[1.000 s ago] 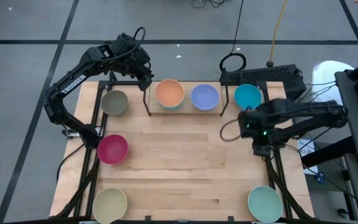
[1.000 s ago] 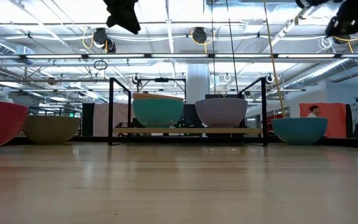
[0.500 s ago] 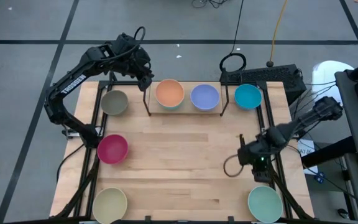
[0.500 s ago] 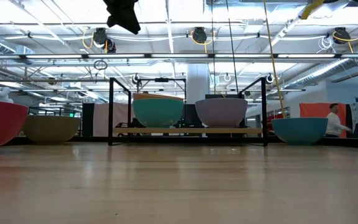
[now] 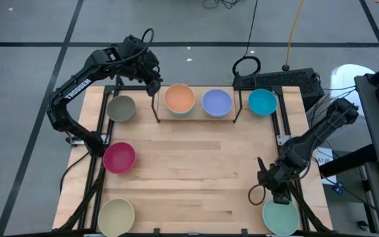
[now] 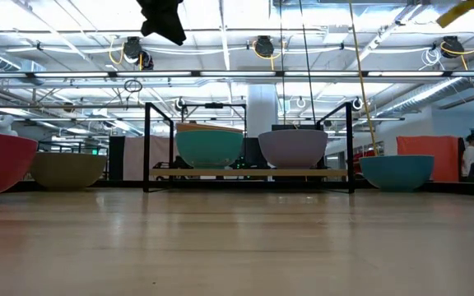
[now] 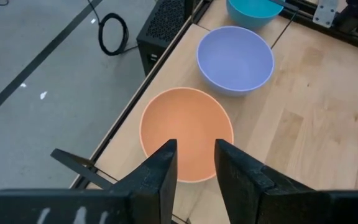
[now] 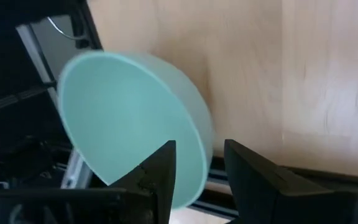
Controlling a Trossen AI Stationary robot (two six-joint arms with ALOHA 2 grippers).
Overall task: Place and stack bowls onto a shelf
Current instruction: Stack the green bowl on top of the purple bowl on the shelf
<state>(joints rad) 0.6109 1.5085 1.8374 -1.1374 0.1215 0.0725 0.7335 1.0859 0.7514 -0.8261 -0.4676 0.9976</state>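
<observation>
The shelf (image 5: pixel 237 110) stands at the table's far edge and carries two loads. One is the orange bowl (image 5: pixel 179 99), nested in a blue-green bowl (image 6: pixel 210 150); the other is the lavender bowl (image 5: pixel 216 102). The cyan bowl (image 5: pixel 262 101) sits right of the shelf and the olive-grey bowl (image 5: pixel 120 107) left of it. On the left side lie the magenta bowl (image 5: pixel 119 157) and the cream bowl (image 5: pixel 116 216). My left gripper (image 7: pixel 196 146) hangs open above the orange bowl (image 7: pixel 187 132). My right gripper (image 8: pixel 197 149) is open above the pale green bowl (image 8: pixel 129 121) at the near right corner, its fingers astride the bowl's rim.
Black frame rails (image 5: pixel 293 187) run along the table's left and right edges, close to the pale green bowl (image 5: pixel 280 216). A black box and cables (image 5: pixel 278 79) lie behind the far right corner. Bare wood (image 5: pixel 196 171) fills the table's middle. A person shows far off in the room (image 6: pixel 472 156).
My right gripper has swung from beside the cyan bowl toward the table's near edge along the right side, ending above the pale green bowl. None of the bowls has moved.
</observation>
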